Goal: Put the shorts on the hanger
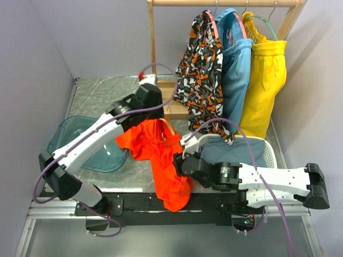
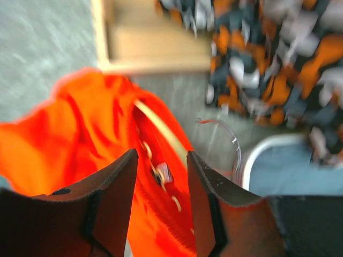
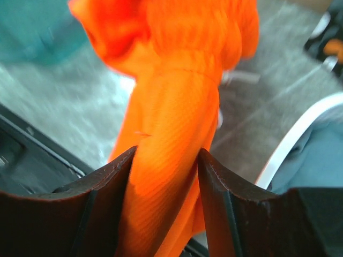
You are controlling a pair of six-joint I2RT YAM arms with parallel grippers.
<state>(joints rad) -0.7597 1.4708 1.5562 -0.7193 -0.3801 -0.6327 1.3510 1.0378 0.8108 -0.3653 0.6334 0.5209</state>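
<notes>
The bright orange-red shorts [image 1: 161, 155] hang bunched at mid-table, one leg trailing over the front edge. The thin tan hanger [image 1: 168, 127] pokes out at their top. In the left wrist view the hanger [image 2: 161, 128] runs through the shorts [image 2: 80, 134] between my fingers. My left gripper [image 1: 151, 115] [image 2: 162, 155] sits just above, jaws apart around hanger and waistband. My right gripper [image 1: 179, 159] [image 3: 167, 152] has a shorts leg [image 3: 171, 107] filling the gap between its fingers.
A teal tub [image 1: 69, 139] sits at the left. A white basket [image 1: 270, 150] with blue-grey cloth is at the right. The wooden rack [image 1: 151, 32] behind carries patterned [image 1: 201, 69], blue [image 1: 236, 75] and yellow shorts [image 1: 265, 80].
</notes>
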